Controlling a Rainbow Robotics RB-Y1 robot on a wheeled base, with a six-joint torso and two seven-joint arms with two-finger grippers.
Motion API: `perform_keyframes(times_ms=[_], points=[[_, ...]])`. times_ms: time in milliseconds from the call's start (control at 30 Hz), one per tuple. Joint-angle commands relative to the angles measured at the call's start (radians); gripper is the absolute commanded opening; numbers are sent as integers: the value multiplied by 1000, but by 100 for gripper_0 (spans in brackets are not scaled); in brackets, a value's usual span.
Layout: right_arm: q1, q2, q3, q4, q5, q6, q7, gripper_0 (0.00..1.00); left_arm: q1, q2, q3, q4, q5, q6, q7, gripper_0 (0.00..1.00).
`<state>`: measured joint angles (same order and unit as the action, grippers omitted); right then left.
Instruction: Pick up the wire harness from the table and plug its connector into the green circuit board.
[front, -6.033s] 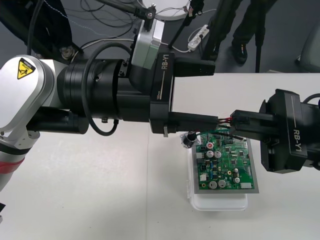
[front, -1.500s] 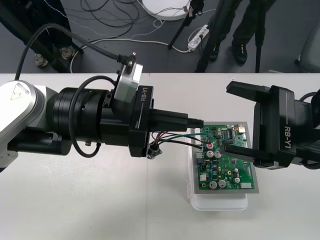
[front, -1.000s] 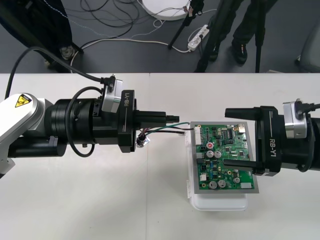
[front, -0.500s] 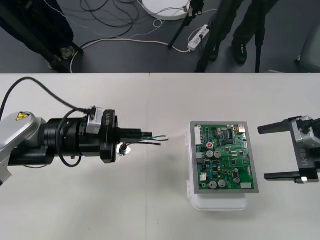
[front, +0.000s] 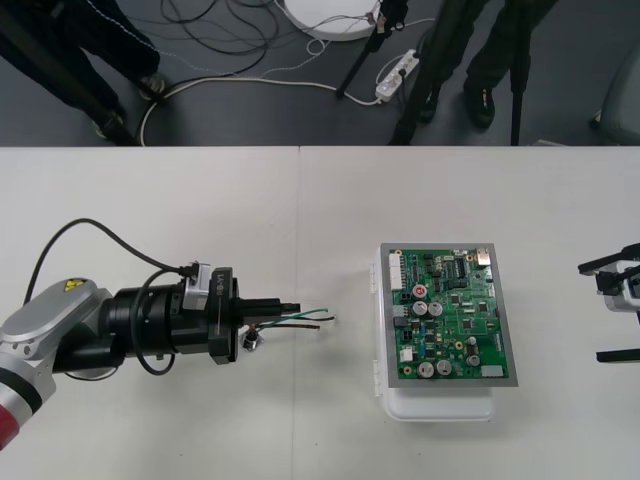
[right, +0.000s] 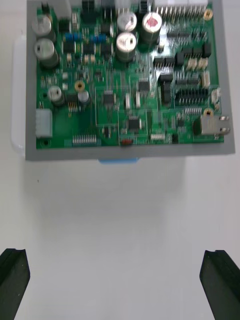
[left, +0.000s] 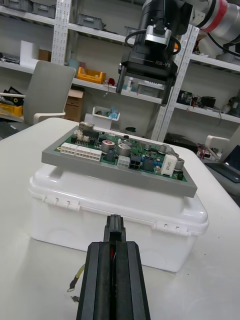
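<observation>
The green circuit board (front: 450, 315) lies on its white base (front: 440, 405) right of the table's middle. My left gripper (front: 288, 310) lies low over the table well left of the board, shut on the wire harness. Its red, black and green wires (front: 312, 318) trail toward the board, and the metal socket (front: 250, 342) hangs under the fingers. In the left wrist view the black plug (left: 115, 232) pokes out between the shut fingers (left: 97, 280), facing the base (left: 115, 212) and board (left: 120, 155). My right gripper (front: 615, 312) stands open at the table's right edge; in its wrist view the fingers (right: 12, 280) are wide apart, short of the board (right: 125, 75).
Bare table lies between the left gripper and the board. A loose green wire end (left: 75, 282) rests on the table beside the left fingers. The right gripper (left: 152, 55) faces the board from the right. Cables lie on the dark floor (front: 250, 60) past the far edge.
Both arms have drawn back from the board: the left one leftward and lower with the harness still in its grip, the right one out to the table's right edge.
</observation>
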<state>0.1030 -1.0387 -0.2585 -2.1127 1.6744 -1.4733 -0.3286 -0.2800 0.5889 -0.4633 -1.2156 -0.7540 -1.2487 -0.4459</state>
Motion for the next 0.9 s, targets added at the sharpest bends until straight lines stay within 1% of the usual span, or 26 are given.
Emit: perform_keyframes(times_ms=[33, 167, 300, 367, 433, 467, 500, 700, 767, 900], points=[[23, 20, -25, -107, 119, -41, -171, 100, -54, -47, -77, 45, 10, -81, -106, 0], [24, 43, 2, -176, 226, -59, -239, 100, -87, -55, -115, 54, 10, -78, -108, 0], [17, 55, 84, -199, 338, -59, -316, 100, -120, -64, -140, 53, 10, -60, -116, 0], [-5, 55, 143, -199, 398, -58, -346, 100, -143, -70, -153, 53, 10, -38, -119, 0], [-19, 55, 174, -197, 426, -58, -360, 100, -153, -74, -161, 53, 8, -24, -119, 0], [-42, 57, 222, -199, 467, -58, -380, 100, -166, -77, -169, 53, 8, -3, -120, 0], [-45, 59, 229, -199, 473, -58, -383, 100, -168, -78, -169, 53, 8, 0, -120, 0], [-121, 69, 410, -202, 680, -58, -455, 100, -199, -98, -192, 54, 8, 80, -119, 0], [-138, 77, 453, -197, 726, -58, -461, 100, -206, -107, -198, 54, 8, 104, -120, 0], [-161, 105, 495, -165, 757, -56, -455, 100, -219, -120, -216, 54, 8, 143, -119, 0]])
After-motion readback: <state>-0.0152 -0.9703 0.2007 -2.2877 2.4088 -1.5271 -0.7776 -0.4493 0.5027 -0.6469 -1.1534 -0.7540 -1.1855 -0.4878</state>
